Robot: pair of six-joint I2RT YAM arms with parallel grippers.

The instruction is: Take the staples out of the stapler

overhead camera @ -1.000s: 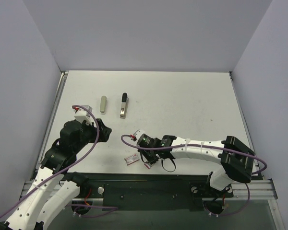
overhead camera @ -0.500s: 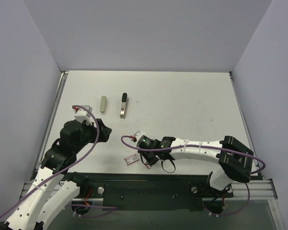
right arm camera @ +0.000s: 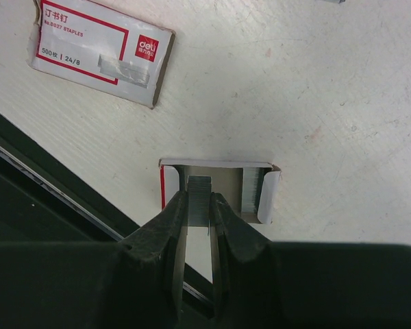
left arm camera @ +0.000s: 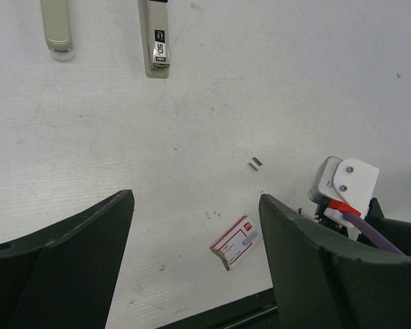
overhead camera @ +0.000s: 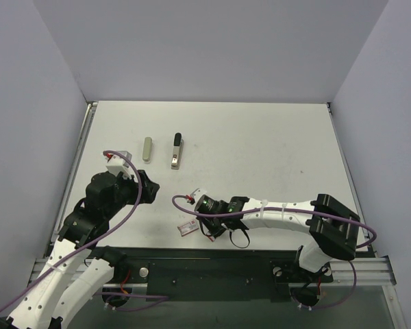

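We find the stapler (overhead camera: 177, 151) on the far left part of the table (overhead camera: 274, 151), lying far to near. A second bar (overhead camera: 146, 149) lies parallel just to its left, apart from it. By the near edge lies a staple box sleeve (overhead camera: 187, 228), and just right of it an open tray (right arm camera: 219, 179). A staple strip (right arm camera: 199, 188) sits in the tray between the right gripper (right arm camera: 198, 205) fingers. A loose staple bit (left arm camera: 256, 162) lies between stapler and sleeve. The left gripper (left arm camera: 195, 197) hangs left of the sleeve, touching nothing.

Slim grey-silver metal stapler (overhead camera: 176, 152), black-tipped
We see it flat on the white table (overhead camera: 274, 151), black end toward the back.
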